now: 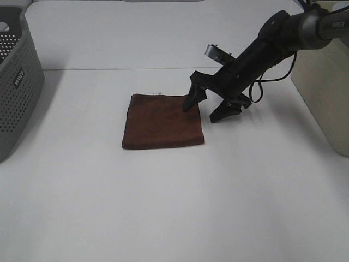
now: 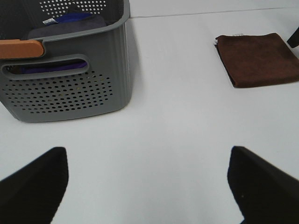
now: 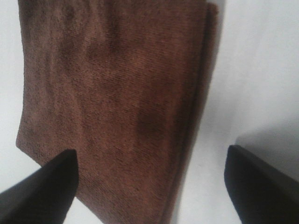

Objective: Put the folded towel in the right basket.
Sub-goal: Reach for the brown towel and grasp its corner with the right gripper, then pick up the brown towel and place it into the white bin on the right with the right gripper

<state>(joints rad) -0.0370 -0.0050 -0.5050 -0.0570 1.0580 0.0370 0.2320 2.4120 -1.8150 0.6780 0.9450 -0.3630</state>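
The white table [image 1: 163,207] carries a folded towel [image 1: 162,121], grey basket [image 1: 16,103] and beige basket [image 1: 323,101].

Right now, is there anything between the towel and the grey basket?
No, only bare white table lies between the towel and the grey basket. The left wrist view shows it best, and the high view agrees.

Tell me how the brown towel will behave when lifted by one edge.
Probably floppy: the brown towel is soft cloth lying flat and should droop. Its folded layers, visible at the edge, may open if only some are pinched. Its fuzzy nap should grip the right end effector.
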